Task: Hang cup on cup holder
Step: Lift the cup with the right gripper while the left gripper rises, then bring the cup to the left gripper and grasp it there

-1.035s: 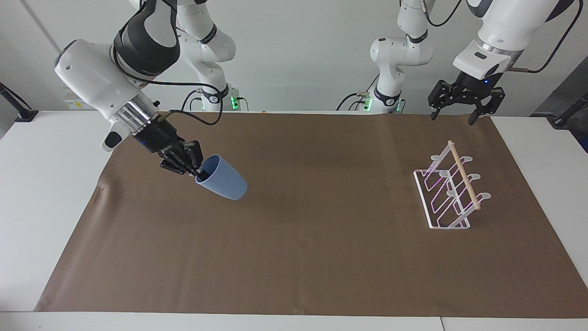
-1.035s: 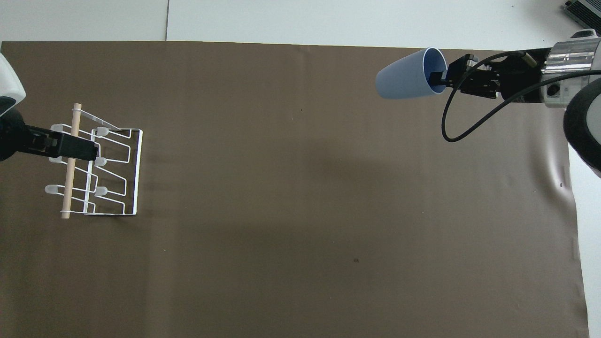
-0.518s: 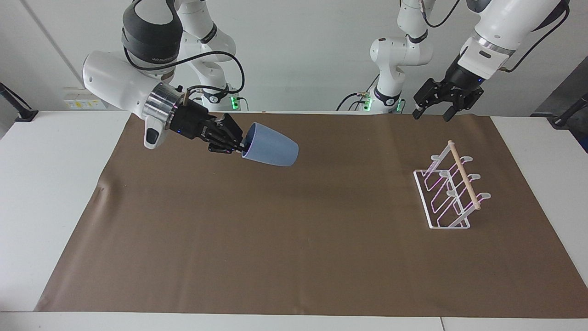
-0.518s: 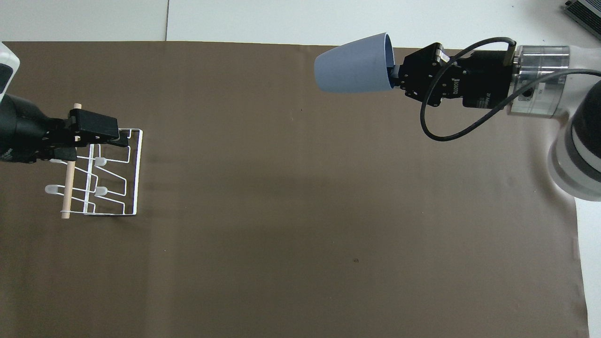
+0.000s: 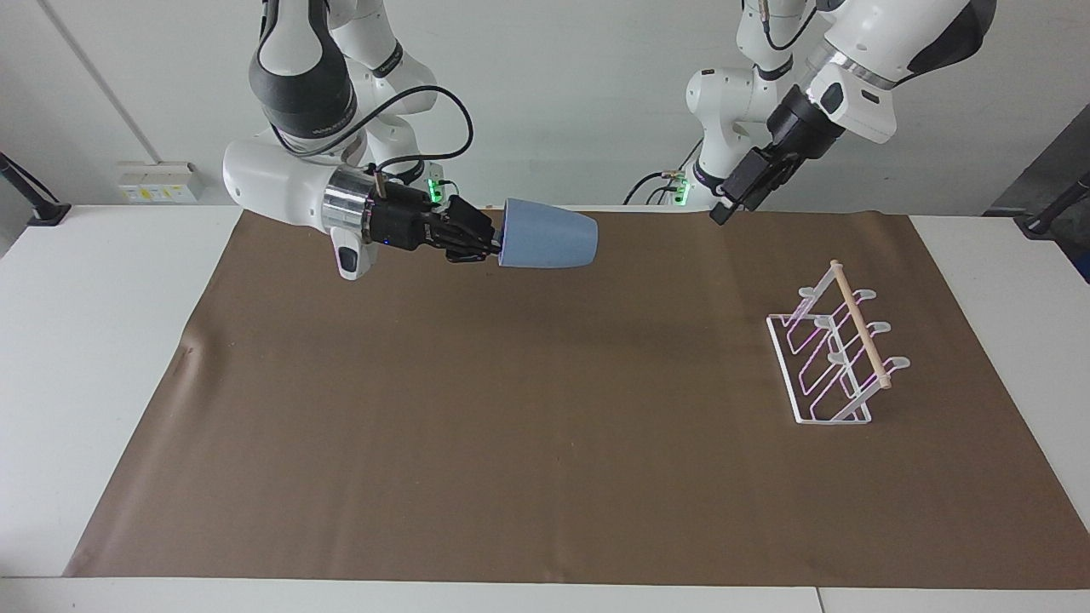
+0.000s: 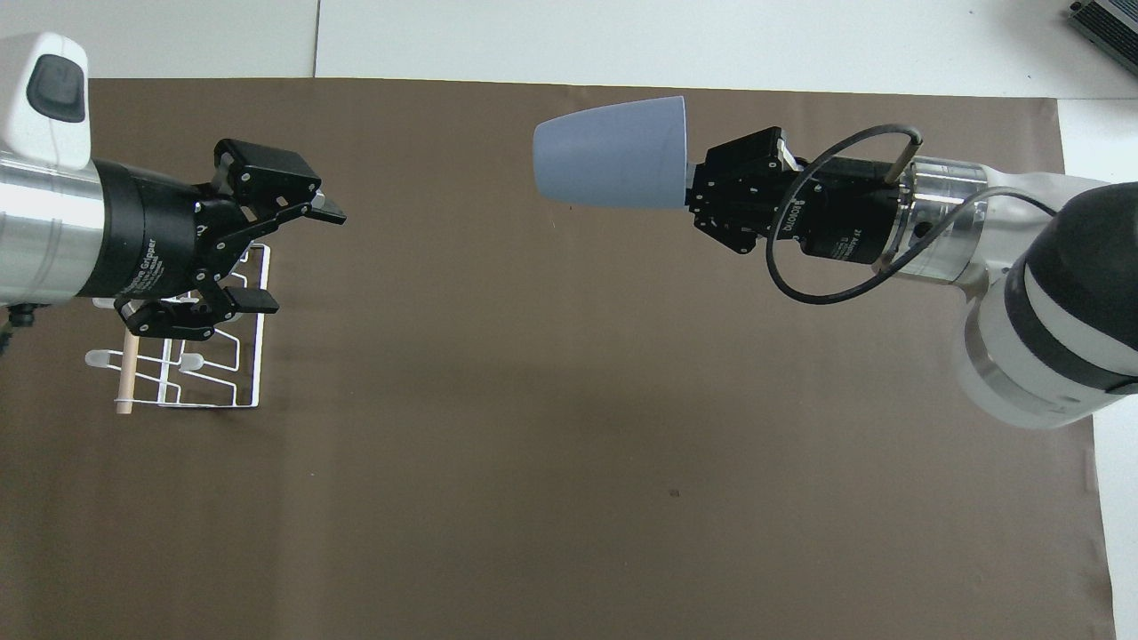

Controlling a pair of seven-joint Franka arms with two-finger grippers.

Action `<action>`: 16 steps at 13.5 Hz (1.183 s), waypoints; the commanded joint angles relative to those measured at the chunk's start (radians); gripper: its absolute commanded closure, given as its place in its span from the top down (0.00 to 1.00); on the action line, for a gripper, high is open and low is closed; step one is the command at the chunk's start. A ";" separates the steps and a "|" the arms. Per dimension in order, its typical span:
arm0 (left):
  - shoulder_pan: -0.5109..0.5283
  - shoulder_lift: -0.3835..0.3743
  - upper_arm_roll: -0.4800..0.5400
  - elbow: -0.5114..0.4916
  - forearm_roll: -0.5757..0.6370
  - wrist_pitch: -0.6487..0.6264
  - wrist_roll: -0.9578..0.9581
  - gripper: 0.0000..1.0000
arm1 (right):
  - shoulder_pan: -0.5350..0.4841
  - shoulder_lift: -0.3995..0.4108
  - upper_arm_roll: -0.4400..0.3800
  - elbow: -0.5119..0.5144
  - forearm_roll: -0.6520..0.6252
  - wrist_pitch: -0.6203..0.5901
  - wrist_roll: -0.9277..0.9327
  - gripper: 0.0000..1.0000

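Your right tool (image 5: 492, 238) is clamped on the rim of the cup (image 5: 547, 245), holding it in the air over the middle of the brown mat (image 5: 545, 443), toward the edge away from the robots. Your left tool (image 6: 293, 253), fingers spread and holding nothing, hangs above the mat between the cup and the cup holder (image 5: 839, 349).

This looks like a handover or a carry across: bring the cup toward the left tool slowly and keep it level, so the rim grip does not slip. If you pass it on, let the left tool close around the body before the right lets go.

The cup lies on its side, long axis roughly horizontal and along the tabletop's length. Its base points toward the left arm's end, its mouth toward the right tool.

The holder stands at the left arm's end, well apart from the cup, nothing hung on it yet.
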State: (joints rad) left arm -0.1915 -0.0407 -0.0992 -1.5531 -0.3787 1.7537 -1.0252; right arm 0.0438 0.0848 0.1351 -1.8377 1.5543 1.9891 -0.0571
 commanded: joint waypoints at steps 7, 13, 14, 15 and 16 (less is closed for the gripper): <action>-0.137 -0.008 0.009 -0.061 -0.029 0.259 -0.669 1.00 | 0.100 -0.037 0.003 -0.081 0.191 0.119 -0.023 0.00; -0.154 0.048 0.006 -0.021 -0.014 0.311 -0.927 1.00 | 0.110 -0.037 0.003 -0.101 0.191 0.111 -0.110 0.00; -0.154 0.062 0.003 -0.019 -0.014 0.313 -0.947 1.00 | 0.110 -0.037 0.003 -0.101 0.191 0.111 -0.110 0.00; -0.152 0.064 -0.005 -0.009 -0.014 0.314 -0.964 1.00 | 0.113 -0.037 0.003 -0.100 0.191 0.120 -0.113 0.00; -0.152 0.079 -0.010 0.002 -0.012 0.314 -0.980 1.00 | 0.114 -0.037 0.003 -0.101 0.191 0.120 -0.115 0.00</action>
State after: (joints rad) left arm -0.3325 0.0087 -0.1053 -1.5866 -0.3936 2.0570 -1.9532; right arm 0.1538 0.0766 0.1358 -1.9075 1.7091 2.0939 -0.1345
